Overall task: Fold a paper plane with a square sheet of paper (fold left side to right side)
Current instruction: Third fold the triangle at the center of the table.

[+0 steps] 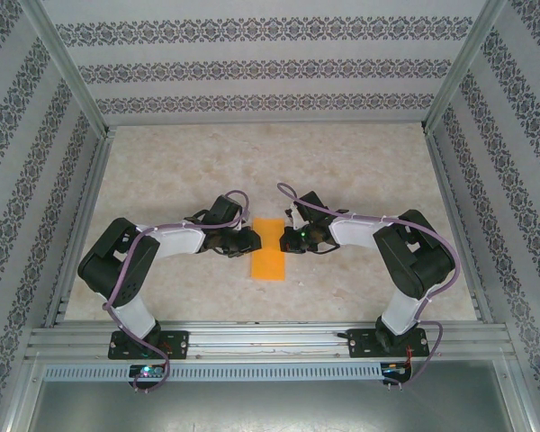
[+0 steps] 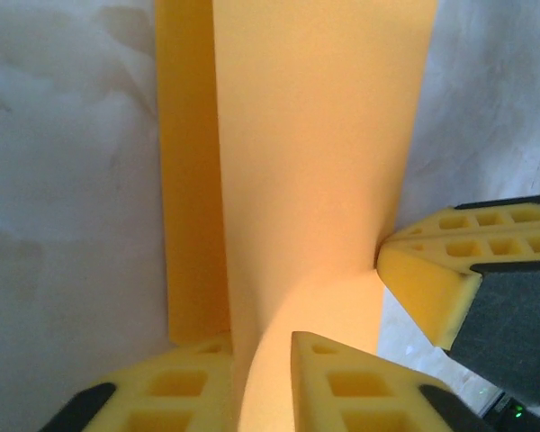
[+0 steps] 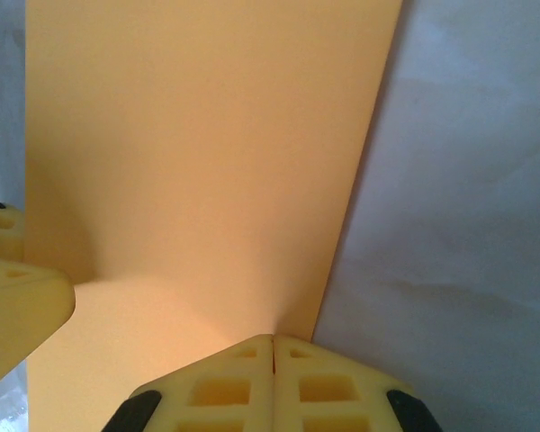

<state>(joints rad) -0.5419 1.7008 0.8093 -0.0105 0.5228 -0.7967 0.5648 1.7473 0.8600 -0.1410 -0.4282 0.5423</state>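
Where the two arms meet at the centre of the top view, the square sheet of paper (image 1: 268,249) lies on the pale marbled desk (image 1: 369,171) as a narrow, upright, bright orange rectangle, folded double. In the left wrist view a lower layer shows as a darker strip at the left. The top layer bows upward at the bottom, rising between the slightly spread fingers of the left claw (image 2: 263,351). The right claw (image 3: 273,346), pressed together, touches the sheet near its right edge.

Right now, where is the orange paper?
In the top view, the orange paper lies folded near the middle of the table, right between the left gripper and the right gripper.
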